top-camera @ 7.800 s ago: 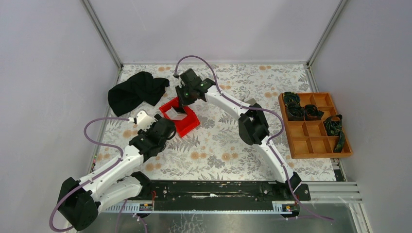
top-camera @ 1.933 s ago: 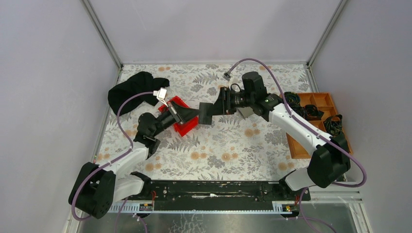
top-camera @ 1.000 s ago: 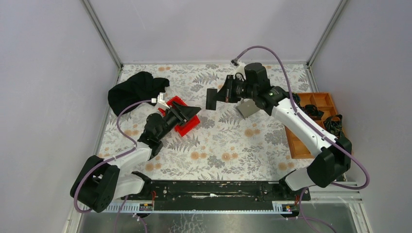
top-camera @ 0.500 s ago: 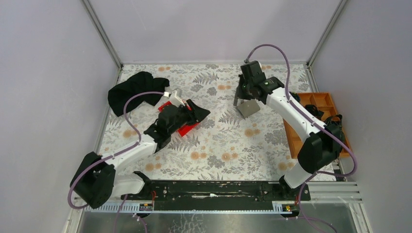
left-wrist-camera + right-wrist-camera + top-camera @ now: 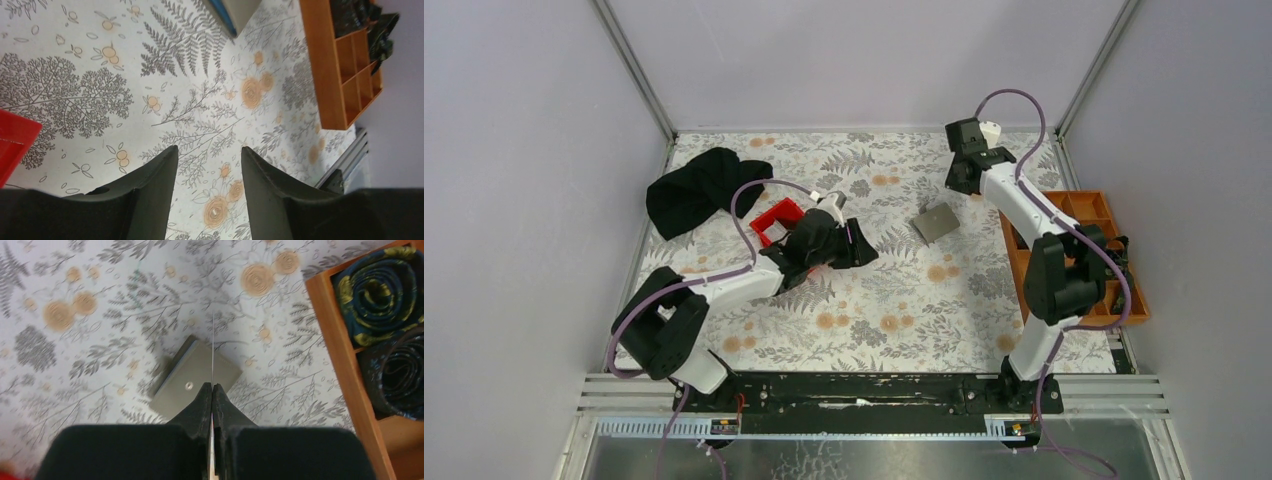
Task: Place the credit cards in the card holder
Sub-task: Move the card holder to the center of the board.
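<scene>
The grey card holder (image 5: 936,222) lies flat on the floral cloth, right of centre. It shows under my right gripper in the right wrist view (image 5: 195,377), and at the top edge of the left wrist view (image 5: 241,11) with a blue strip (image 5: 220,10) along one side. My right gripper (image 5: 212,386) is shut on a thin whitish card (image 5: 213,340), seen edge-on and held upright above the holder. In the top view the right gripper (image 5: 959,178) is just behind the holder. My left gripper (image 5: 209,150) is open and empty over bare cloth, at mid-table in the top view (image 5: 864,250).
A red bin (image 5: 776,220) stands behind the left arm, and its corner shows in the left wrist view (image 5: 12,145). A black cloth (image 5: 699,190) lies at back left. An orange compartment tray (image 5: 1074,290) with rolled ties (image 5: 380,285) runs along the right edge.
My right arm swung from the red bin to the back right and now holds the card over the holder. My left arm moved rightward past the bin toward mid-table.
</scene>
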